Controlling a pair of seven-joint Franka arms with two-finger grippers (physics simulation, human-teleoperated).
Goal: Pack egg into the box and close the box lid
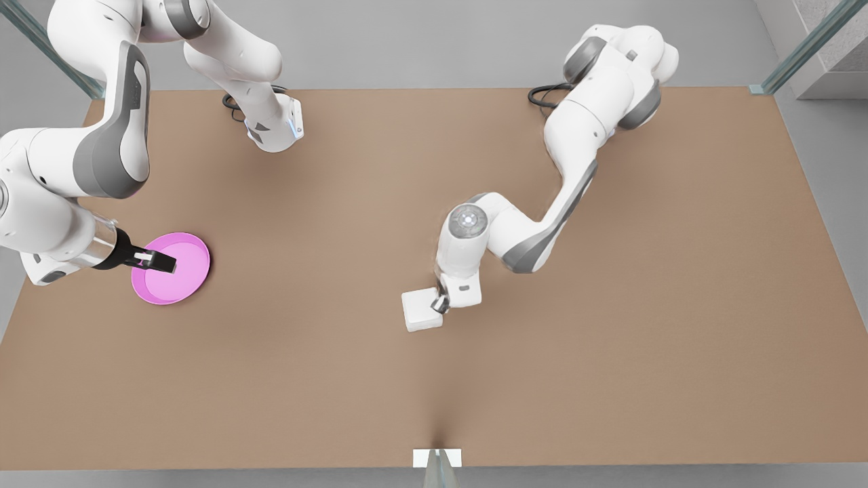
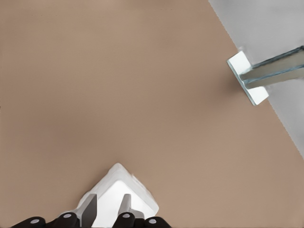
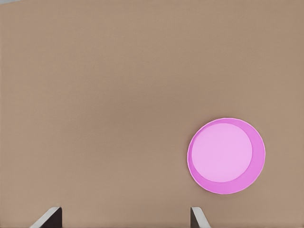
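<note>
The white box point(image 1: 420, 310) lies on the brown table near the middle, and its box lid looks folded flat on top. My left gripper point(image 1: 441, 303) reaches down at the box's edge on the front view's right. In the left wrist view its fingers point(image 2: 88, 209) stand a narrow gap apart with the white box point(image 2: 118, 185) between them. My right gripper point(image 1: 163, 261) hangs open over the pink dish point(image 1: 183, 271) at the front view's left, with its fingertips point(image 3: 197, 214) wide apart and nothing between them. The egg is hidden.
The round pink dish point(image 3: 226, 156) holds nothing. A white bracket with a glass post point(image 1: 437, 459) sits at the table's near edge, and the same bracket point(image 2: 248, 78) appears in the left wrist view. Both arm bases stand along the far edge.
</note>
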